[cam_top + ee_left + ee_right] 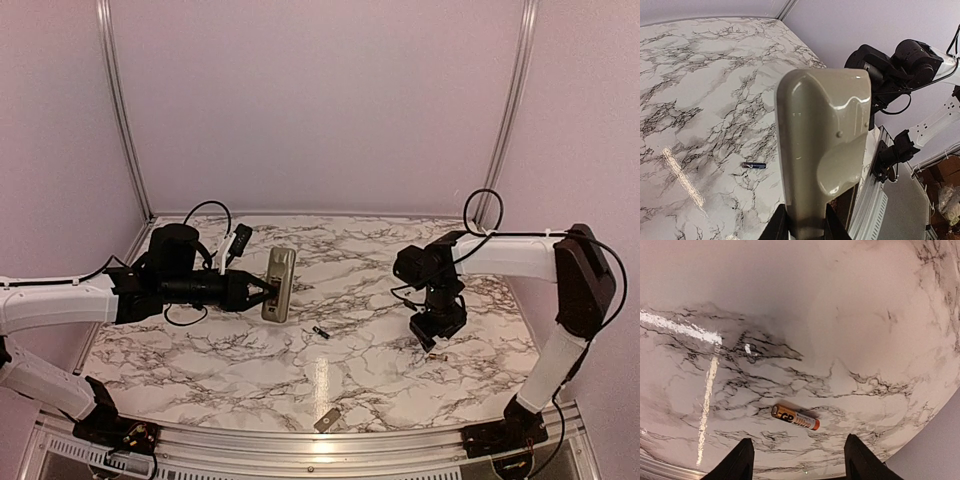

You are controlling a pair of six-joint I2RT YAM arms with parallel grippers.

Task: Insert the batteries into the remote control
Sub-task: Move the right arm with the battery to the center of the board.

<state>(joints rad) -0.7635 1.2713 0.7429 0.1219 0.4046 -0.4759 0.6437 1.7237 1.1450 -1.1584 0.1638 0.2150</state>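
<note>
Marble table (pixel 200 360): left gripper (pixel 262 292) clamped on remote (pixel 279 284); right of remote, right gripper (pixel 799 460) open over battery (pixel 795 417), not touching.

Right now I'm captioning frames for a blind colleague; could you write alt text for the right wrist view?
A small gold-and-black battery with an orange end lies on its side on a white marble table, just ahead of the right gripper. Its two dark fingers stand open at the bottom edge, not touching it.
</note>
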